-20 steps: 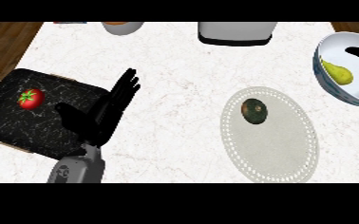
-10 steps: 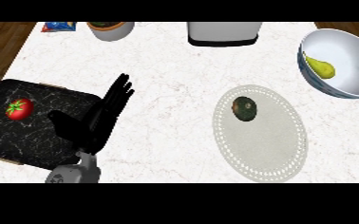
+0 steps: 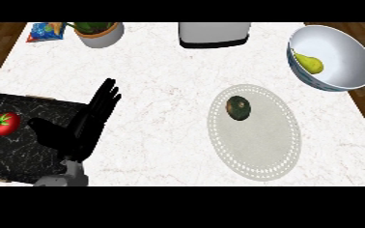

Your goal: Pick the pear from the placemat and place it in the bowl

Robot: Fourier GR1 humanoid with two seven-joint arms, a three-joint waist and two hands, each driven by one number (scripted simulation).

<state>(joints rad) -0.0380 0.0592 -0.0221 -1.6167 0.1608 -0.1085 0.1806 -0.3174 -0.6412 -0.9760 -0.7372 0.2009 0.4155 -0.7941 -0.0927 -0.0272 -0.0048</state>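
left hand [image 3: 84, 125] flat open, resting over the dark board, right one I can't see | placemat [image 3: 254, 131] has just a dark roundish fruit [image 3: 238, 107] on it | pear [image 3: 309, 64] already lying in the bowl [image 3: 341, 41] far right | looks light, smooth-skinned, bruisable, I'd take hold round the fat belly

My black board [image 3: 35, 140] runs off the left edge, cutting the tomato [image 3: 7, 123] on it.

White veined marble-look counter [image 3: 164, 72], glossy bowl [image 3: 342, 79], perforated matt placemat [image 3: 267, 147].
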